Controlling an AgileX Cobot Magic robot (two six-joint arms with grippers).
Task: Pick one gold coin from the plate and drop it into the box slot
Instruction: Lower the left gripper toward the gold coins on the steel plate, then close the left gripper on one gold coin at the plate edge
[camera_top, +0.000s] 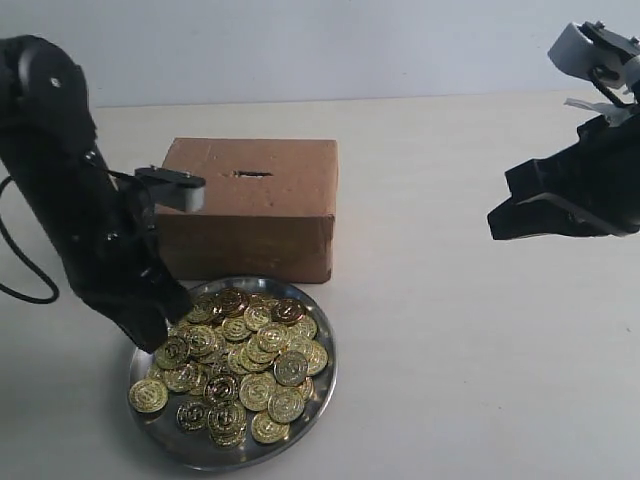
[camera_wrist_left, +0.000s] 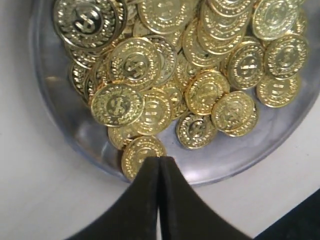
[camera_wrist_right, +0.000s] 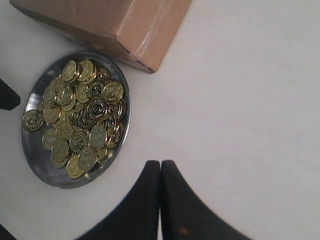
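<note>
The left gripper (camera_wrist_left: 160, 162) at the rim of the plate (camera_wrist_left: 235, 156) and the right gripper (camera_wrist_right: 160, 167) well away from it were found closed and empty; a double pick was feared from the gold coins (camera_wrist_left: 207, 91) overlapped on the plate.

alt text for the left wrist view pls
The left gripper, shut, points at the rim of a shiny steel plate heaped with gold coins. Its tips sit beside one coin at the pile's edge; white table surrounds the plate.
</note>
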